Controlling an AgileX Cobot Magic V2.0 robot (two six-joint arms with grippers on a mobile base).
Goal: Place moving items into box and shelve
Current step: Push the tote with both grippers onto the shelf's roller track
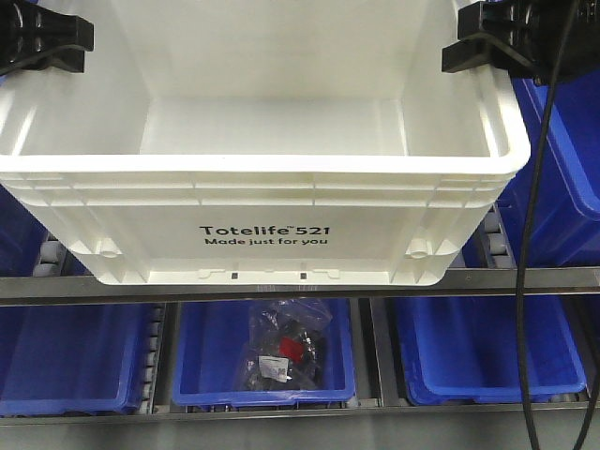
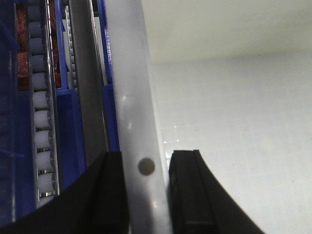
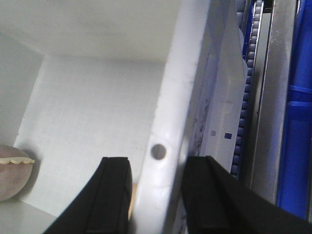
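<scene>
At the shelf front, white tote held by both rims: left gripper and right gripper clamped. Pink plush inside. Push level; keep the 2 arms matched.

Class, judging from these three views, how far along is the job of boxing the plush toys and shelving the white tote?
Done: a dusty pink plush toy lies inside the large white plastic tote; the yellow one is barely glimpsed, if at all. In hand: the left gripper and right gripper each clamp a side rim, holding the tote at the metal roller shelf. Left: pushing it in and letting go.
</scene>
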